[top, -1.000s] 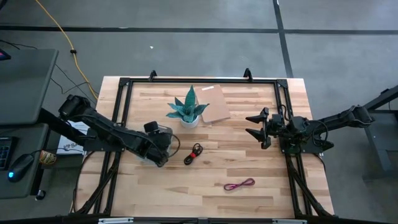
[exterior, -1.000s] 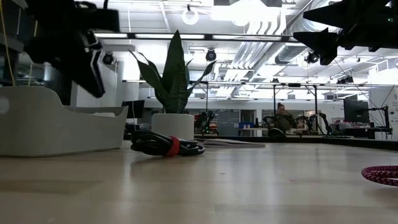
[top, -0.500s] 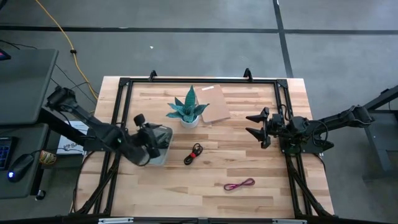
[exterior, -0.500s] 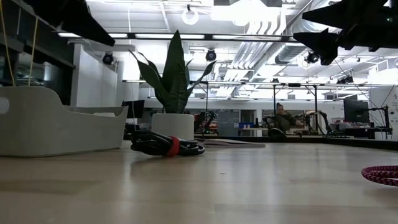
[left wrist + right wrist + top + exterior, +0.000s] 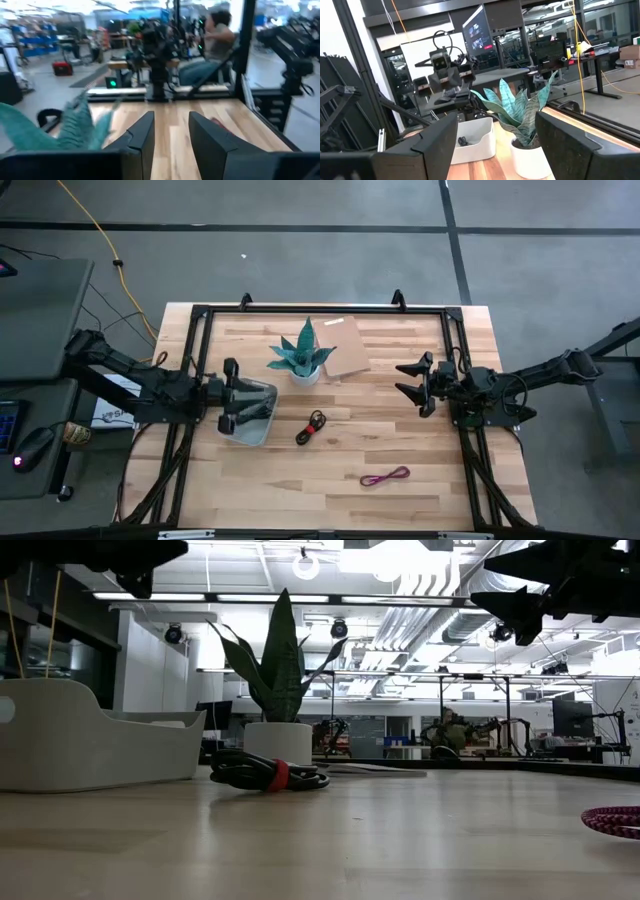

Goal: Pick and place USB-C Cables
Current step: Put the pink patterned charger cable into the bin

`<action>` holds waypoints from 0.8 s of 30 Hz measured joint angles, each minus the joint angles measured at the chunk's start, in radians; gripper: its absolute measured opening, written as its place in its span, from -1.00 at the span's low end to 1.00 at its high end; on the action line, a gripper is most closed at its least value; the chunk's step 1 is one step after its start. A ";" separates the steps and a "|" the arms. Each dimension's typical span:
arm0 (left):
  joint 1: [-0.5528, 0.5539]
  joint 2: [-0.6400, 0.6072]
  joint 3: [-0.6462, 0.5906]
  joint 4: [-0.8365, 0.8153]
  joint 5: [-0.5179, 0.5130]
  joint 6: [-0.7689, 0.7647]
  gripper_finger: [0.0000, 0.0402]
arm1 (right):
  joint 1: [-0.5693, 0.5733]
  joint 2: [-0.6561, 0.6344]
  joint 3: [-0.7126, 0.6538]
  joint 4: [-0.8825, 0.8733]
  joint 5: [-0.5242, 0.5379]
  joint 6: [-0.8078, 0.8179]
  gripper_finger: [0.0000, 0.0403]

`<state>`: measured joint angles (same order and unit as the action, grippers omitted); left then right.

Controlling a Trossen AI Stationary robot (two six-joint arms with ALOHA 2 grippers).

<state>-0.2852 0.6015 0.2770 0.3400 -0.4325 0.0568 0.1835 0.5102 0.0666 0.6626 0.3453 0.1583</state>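
We work over a wooden worktop (image 5: 330, 450) that carries a potted plant (image 5: 302, 358), a brown card (image 5: 345, 348) and a pale bin (image 5: 250, 412); our left gripper (image 5: 228, 396) hangs above that bin with its fingers narrowly parted and nothing between them, while our right gripper (image 5: 411, 383) waits raised at the far side, fingers spread wide and empty. The black cable with the red-orange tie (image 5: 313, 426) lies on the boards just beyond the left fingers, past the bin's rim, and the magenta cable (image 5: 385, 476) lies well apart from both sets of fingers. In the right wrist view a dark coil (image 5: 462, 141) sits in the bin; we cannot tell which cable it is, and no silver-grey one shows anywhere. Our judgement is that the next reach could clip the bin's wall and shove it, since the fingers start so high above it, or pinch only one loop so the bundle unravels
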 joint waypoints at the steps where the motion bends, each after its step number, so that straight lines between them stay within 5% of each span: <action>1: 0.002 -0.013 -0.001 -0.001 -0.011 0.000 -0.50 | 0.000 0.000 0.000 0.000 -0.002 0.000 0.29; 8: 0.006 -0.043 -0.002 0.001 -0.159 -0.001 -0.51 | 0.000 0.000 0.000 0.001 -0.004 0.001 0.29; 24: 0.006 -0.039 -0.002 0.001 -0.155 -0.001 -0.51 | 0.000 0.000 0.000 0.008 -0.041 0.028 0.29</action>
<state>-0.2787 0.5625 0.2752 0.3412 -0.5877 0.0559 0.1837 0.5102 0.0666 0.6708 0.3043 0.1864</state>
